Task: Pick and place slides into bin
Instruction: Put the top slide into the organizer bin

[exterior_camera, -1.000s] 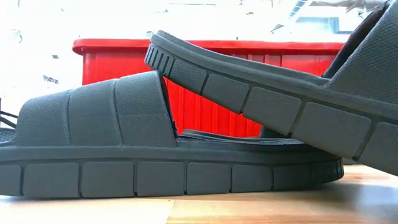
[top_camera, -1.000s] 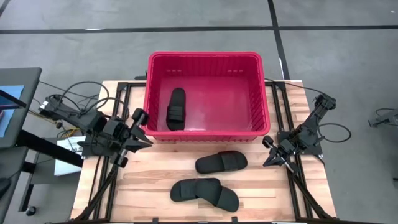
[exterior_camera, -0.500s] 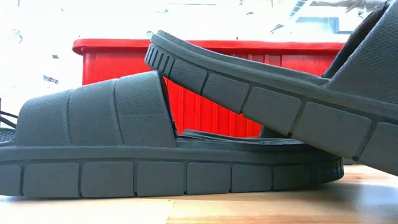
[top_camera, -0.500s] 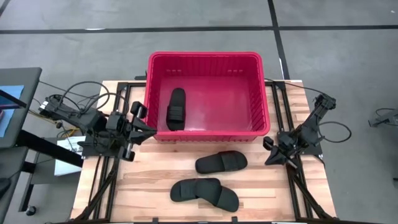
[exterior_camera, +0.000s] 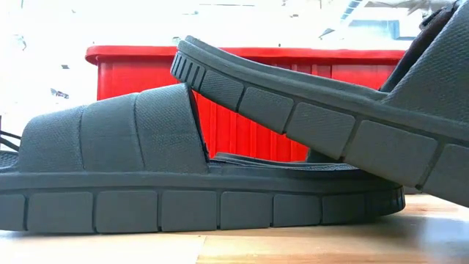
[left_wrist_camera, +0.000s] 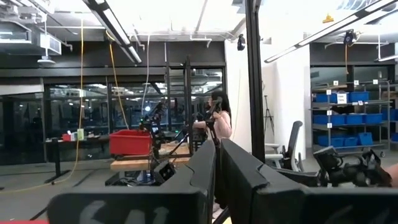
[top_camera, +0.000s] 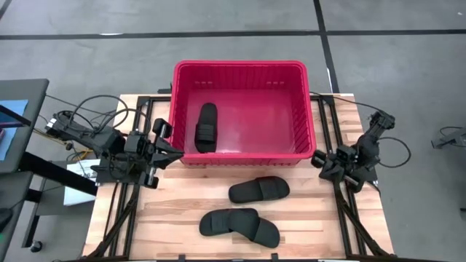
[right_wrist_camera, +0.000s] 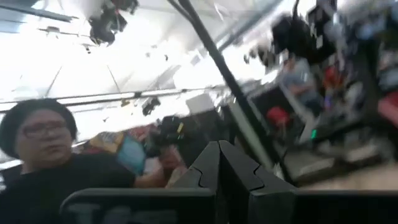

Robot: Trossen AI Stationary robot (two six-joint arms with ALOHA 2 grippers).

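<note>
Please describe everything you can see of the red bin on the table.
The bin is a large rectangular basket that looks like red plastic, with a thick rim and ribbed, slotted walls. It stands upright at the far middle of the wooden table, open at the top. Inside, one black slide lies flat near its left wall; the rest of its floor shows bare. No claw touches it. The low view shows its front wall behind two stacked slides.

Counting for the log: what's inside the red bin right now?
One black slide lies on the bin floor near its left wall, seen from above. The rest of the floor shows bare. The low view shows only the bin's outer wall.
</note>
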